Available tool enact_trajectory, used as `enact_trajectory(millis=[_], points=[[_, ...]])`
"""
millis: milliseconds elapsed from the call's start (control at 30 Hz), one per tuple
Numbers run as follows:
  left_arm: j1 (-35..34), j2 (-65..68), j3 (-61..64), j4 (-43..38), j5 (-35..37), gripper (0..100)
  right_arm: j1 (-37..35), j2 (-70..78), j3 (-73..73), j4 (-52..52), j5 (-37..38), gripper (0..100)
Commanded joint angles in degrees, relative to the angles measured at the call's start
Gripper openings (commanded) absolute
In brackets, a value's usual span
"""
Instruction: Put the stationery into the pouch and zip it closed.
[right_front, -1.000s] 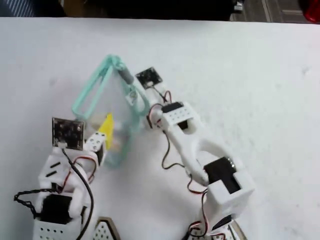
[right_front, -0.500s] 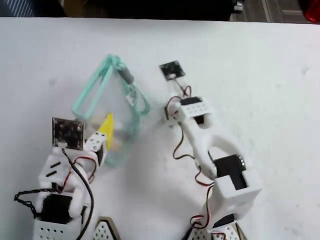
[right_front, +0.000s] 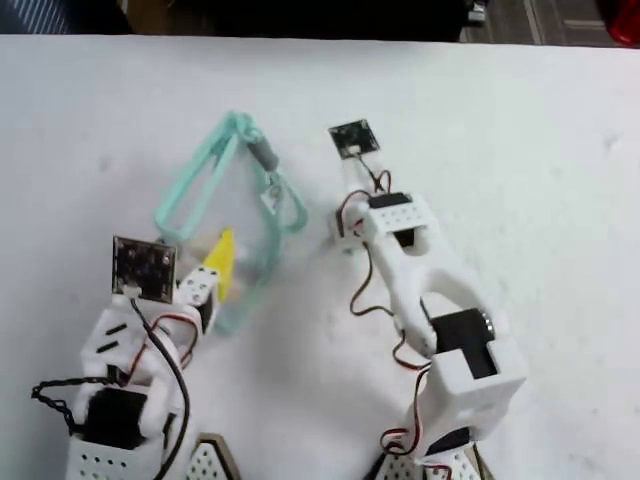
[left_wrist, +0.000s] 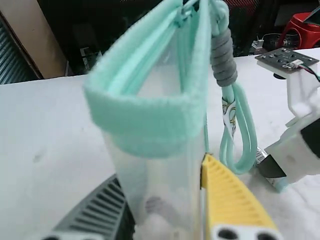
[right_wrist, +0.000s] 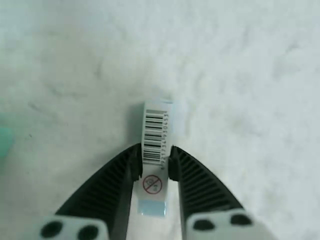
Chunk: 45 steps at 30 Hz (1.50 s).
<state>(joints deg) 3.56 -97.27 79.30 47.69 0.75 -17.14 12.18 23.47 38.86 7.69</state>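
Note:
The clear pouch (right_front: 225, 205) with mint trim lies on the white table, and its mouth (left_wrist: 145, 120) gapes open. A grey zip pull and a mint loop (left_wrist: 235, 135) hang at its side. My left gripper (left_wrist: 165, 220) is shut on the pouch's clear wall, grey finger on one side and yellow finger (right_front: 222, 262) on the other. My right gripper (right_wrist: 154, 157) is shut on a small white stationery piece (right_wrist: 155, 130) with a barcode label, held just above the table. The right arm (right_front: 400, 225) stands to the right of the pouch, apart from it.
The white table (right_front: 520, 150) stretches open to the right and at the back. Its far edge meets a dark background (right_front: 300, 15). Both arm bases sit at the near edge, with wires (right_front: 370, 300) hanging from the right arm.
The right arm has swung right, away from the pouch's side, with the stationery piece in its gripper. The pouch and the left gripper have shifted slightly to the right.

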Motion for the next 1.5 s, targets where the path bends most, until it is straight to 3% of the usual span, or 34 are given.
enact_trajectory(millis=[0,200,367,667,1000,1467], points=[[2.59,-0.75,-1.49,-0.62,0.26,19,0.48,-0.75,-2.46,0.57,-0.53,1.6],[5.23,-0.75,-1.58,-0.53,0.09,19,0.48,-0.75,-2.46,0.57,-0.26,1.6],[5.23,-0.75,-1.58,-0.26,-5.01,19,0.48,-0.75,-2.29,0.57,-0.09,1.6],[5.23,-0.75,-1.49,-0.26,-5.27,19,0.48,-1.54,-2.37,3.56,-0.09,1.6],[5.23,-0.75,-1.41,-0.26,-5.27,19,0.48,-16.92,-1.85,17.45,-0.09,1.6],[5.23,-0.75,-1.41,-0.26,-5.36,19,0.4,-31.08,1.23,17.71,0.0,1.6]])
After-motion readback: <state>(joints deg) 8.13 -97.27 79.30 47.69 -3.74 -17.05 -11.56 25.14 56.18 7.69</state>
